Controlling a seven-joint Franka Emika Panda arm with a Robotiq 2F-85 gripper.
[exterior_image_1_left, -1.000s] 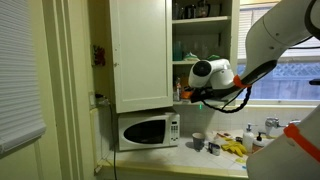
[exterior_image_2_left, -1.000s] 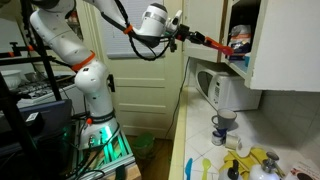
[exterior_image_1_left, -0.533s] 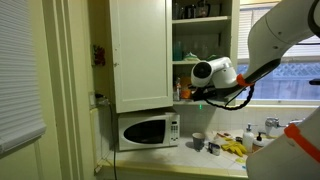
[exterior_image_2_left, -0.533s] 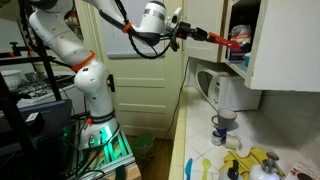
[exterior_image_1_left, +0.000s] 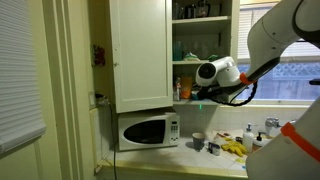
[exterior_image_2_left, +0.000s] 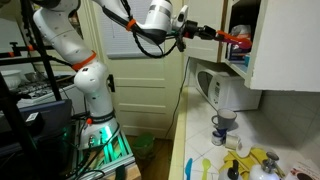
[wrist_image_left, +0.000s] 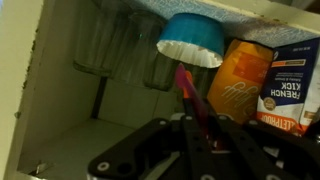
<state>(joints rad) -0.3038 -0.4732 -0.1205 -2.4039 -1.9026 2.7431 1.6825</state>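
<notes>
Wrist view shows the tool closed narrow on a pink stick. The fingers pinch its near end and the rest pokes forward into the cupboard.

Risks, as I judge them:
- The stick's tip sits just above a blue bowl and close beside an orange bag. A small nudge down or sideways could tip the bowl or shove the bag into the box next to it.
- Glasses stand further back on the other side. A sweep that way could knock them, and they'd prob break.
- Anything pushed off the shelf would drop toward the microwave and the cups on the bench.
- The stick is long and held only at one end, so it acts as a lever. If the tip catches, it could twist or slip out of the grip.
- In both exterior views the wrist is near the cupboard opening, w/ the door open alongside. Reaching deeper could clip an edge.

Where the stick is: in the tool, running straight out from btw the fingers. In an exterior view the tool hangs just outside the cupboard, high above the bench. The stick bridges the gap and its far end is inside, among the shelf items. I can't tell whether the tip touches the bowl or bag. It looks very close.
</notes>
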